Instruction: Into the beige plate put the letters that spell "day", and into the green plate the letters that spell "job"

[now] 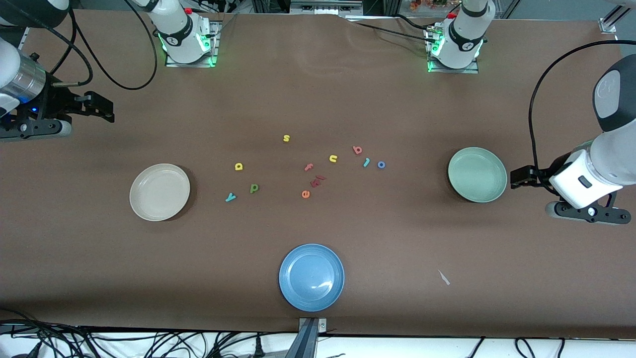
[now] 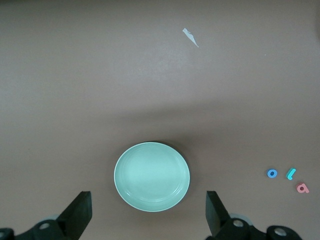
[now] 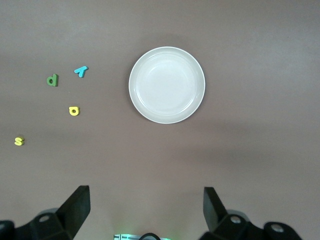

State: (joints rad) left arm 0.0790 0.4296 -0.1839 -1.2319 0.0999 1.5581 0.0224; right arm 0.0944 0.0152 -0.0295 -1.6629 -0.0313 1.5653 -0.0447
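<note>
1. The right claw hangs spread and empty over the bare brown bench at the right arm's end; in the right wrist view its fingers stand wide apart.
2. The beige plate lies empty, nearer the front camera than the right claw and toward the bench's middle from it.
3. The "day" letters lie on the bench past that plate from the right claw: the teal "y", the green p-like letter and the yellow rounded letter.
4. A yellow "s" lies farther from the front camera.
5. The blue plate sits near the front edge.
6. The "job" letters lie close together, toward the bench's middle from the left claw: the red-pink "b", the teal "j" and the blue "o".
7. The green plate lies empty, just beside the left claw.
8. The left claw is spread and empty; in the left wrist view its fingers flank that plate's edge.
</note>
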